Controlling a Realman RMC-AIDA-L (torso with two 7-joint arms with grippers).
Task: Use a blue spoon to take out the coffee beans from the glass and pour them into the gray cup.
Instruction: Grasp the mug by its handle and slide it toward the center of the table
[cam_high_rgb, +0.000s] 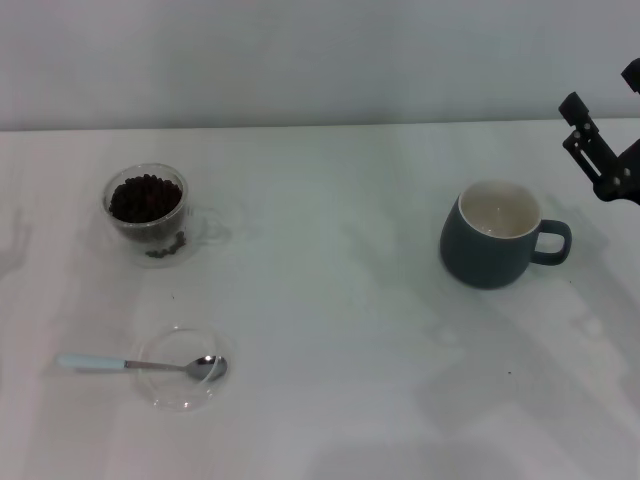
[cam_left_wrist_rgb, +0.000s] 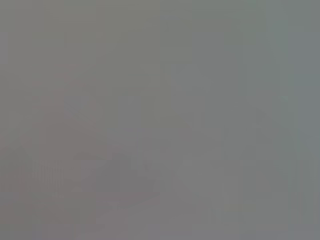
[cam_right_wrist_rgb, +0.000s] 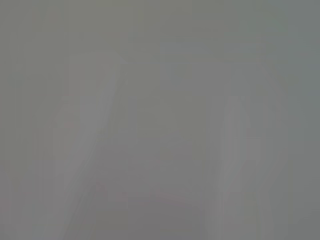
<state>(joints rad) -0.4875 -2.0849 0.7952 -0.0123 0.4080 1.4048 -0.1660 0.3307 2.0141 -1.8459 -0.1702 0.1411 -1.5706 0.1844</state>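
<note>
1. White bench (cam_high_rgb: 330, 330): spans the whole head view, pale wall behind; carries all items listed below.
2. Right claw (cam_high_rgb: 590, 150): black, at the far right edge of the head view, above the bench, beyond and to the right of the gray cup, clear of it. Only partly in frame; open. Holds nothing visible.
3. Left claw: not seen in any view. Both wrist views plain gray blur, nothing readable.
4. Gray cup (cam_high_rgb: 490, 255): upright on the right half of the bench, loop handle toward the right, cream inside; looks empty.
5. Glass (cam_high_rgb: 148, 210): upright at far left of the bench, well apart from the gray cup, clear handle toward the right.
6. Flat clear dish (cam_high_rgb: 160, 385): near left, nearer the robot than the glass.
7. Blue spoon (cam_high_rgb: 140, 365): lying flat, metal bowl resting in the dish, pale handle out over the rim to the left, onto the bench.
8. Coffee beans (cam_high_rgb: 145, 197): heaped in the glass, near the brim.
</note>
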